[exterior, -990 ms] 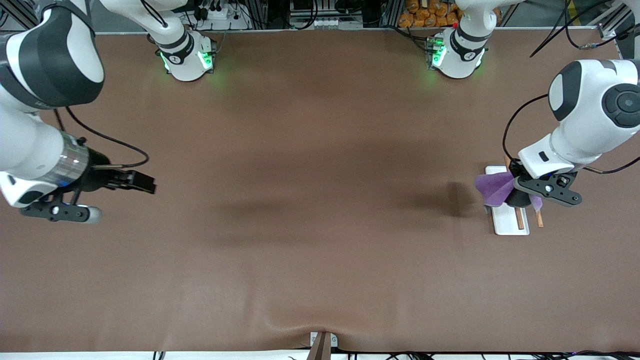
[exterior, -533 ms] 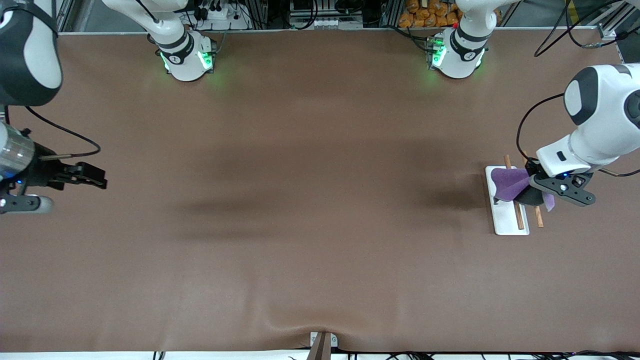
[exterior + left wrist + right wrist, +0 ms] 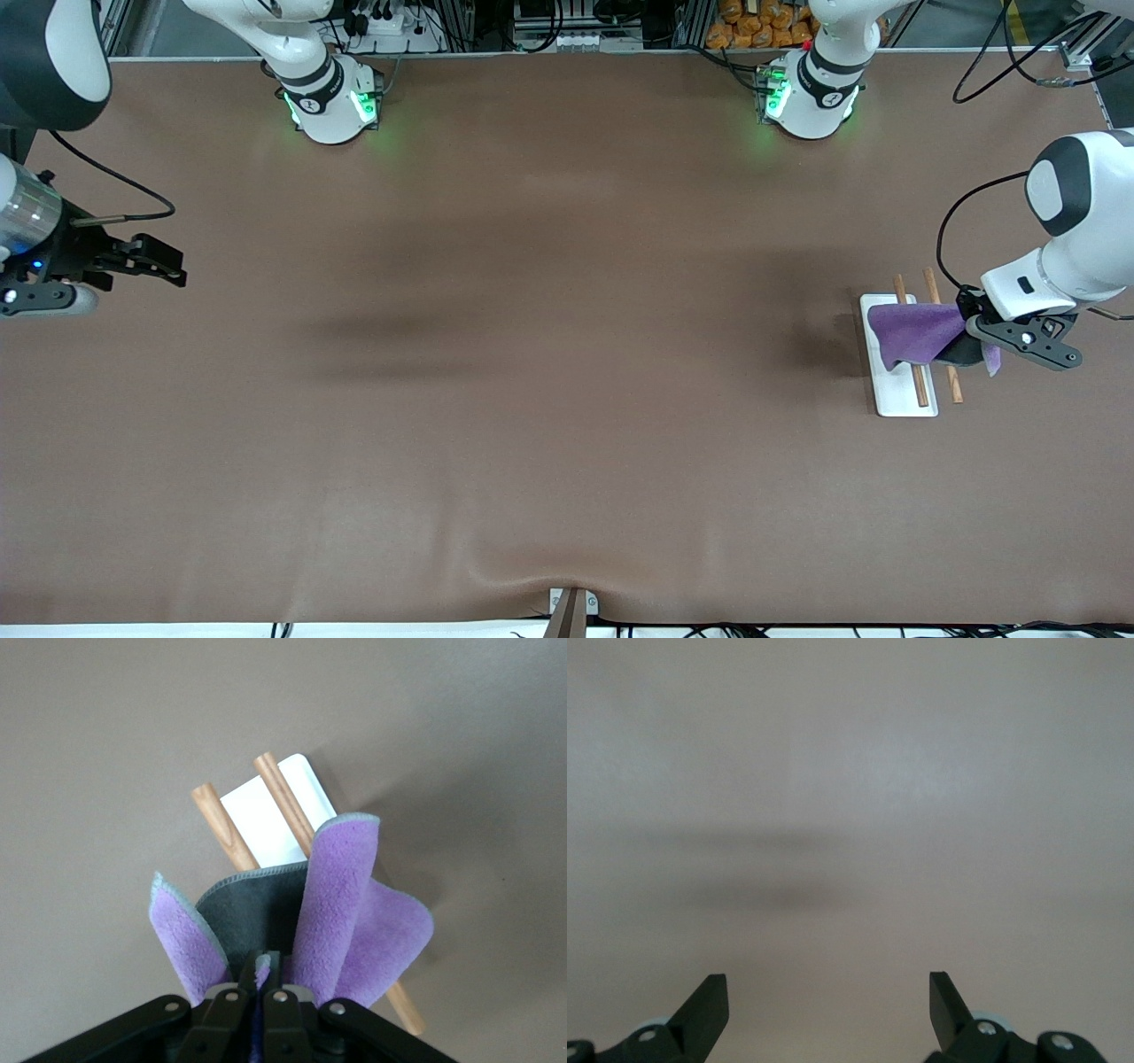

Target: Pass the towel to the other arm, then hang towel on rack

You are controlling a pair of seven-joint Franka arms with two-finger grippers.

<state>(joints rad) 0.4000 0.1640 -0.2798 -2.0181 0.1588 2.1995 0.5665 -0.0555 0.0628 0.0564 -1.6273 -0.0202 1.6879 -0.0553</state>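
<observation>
Brown table (image 3: 549,354): one towel (image 3: 912,332) in left end effector (image 3: 263,979) over one rack (image 3: 895,399); right end effector (image 3: 828,1001) agape.

The left claw (image 3: 961,332) hangs over the rack (image 3: 904,394) at the left arm's end of the brown surface (image 3: 567,399), pinching the purple towel (image 3: 917,335), which drapes across the rack's two wooden rods. The right claw (image 3: 173,266), empty with fingers apart, waits over the right arm's end.

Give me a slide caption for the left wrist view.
Left gripper shut on the purple towel, holding it over the rack and its two wooden rods.
</observation>
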